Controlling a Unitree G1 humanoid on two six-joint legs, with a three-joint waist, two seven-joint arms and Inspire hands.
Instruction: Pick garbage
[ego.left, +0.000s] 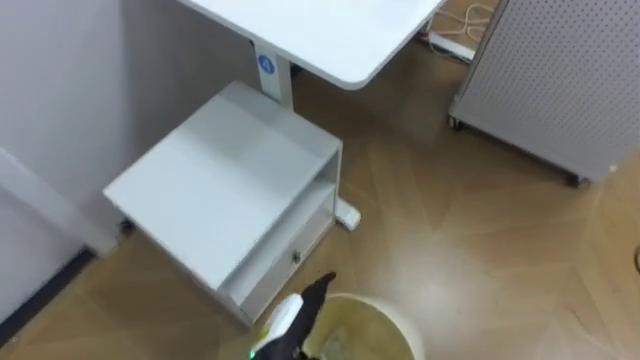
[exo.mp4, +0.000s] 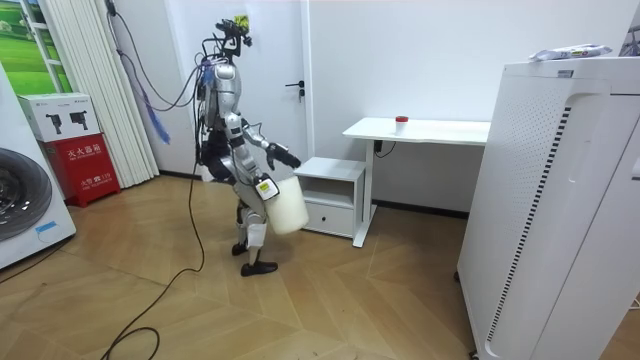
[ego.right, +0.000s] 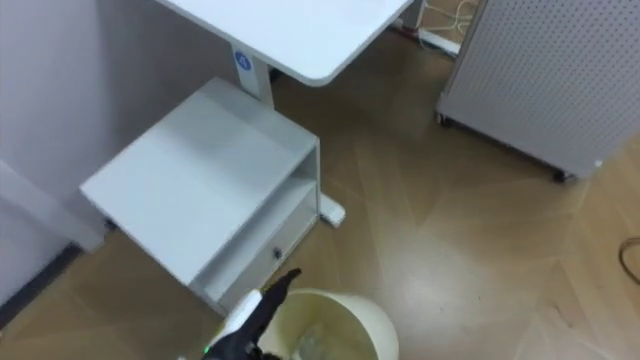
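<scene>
the left hand (ego.left: 296, 322) is white along its back, with black fingers and a small green light low on it. the bucket (ego.left: 375, 325), just right of the hand, is pale cream-yellow. the cabinet (ego.left: 225, 190) beyond the hand is plain light grey. the table (ego.left: 330, 35) farther off is white, with a round blue sticker (ego.left: 265, 64) on its leg. the floor (ego.left: 470, 230) is warm brown wood laid in angled planks. far right of the hand, a pale grey panel (ego.left: 560, 80) is patterned with fine dots.

Smooth cream plastic round bucket (ego.left: 375, 325); matt white low cabinet (ego.left: 215, 185); brown herringbone wood floor (ego.left: 480, 250), softly sheened.
</scene>
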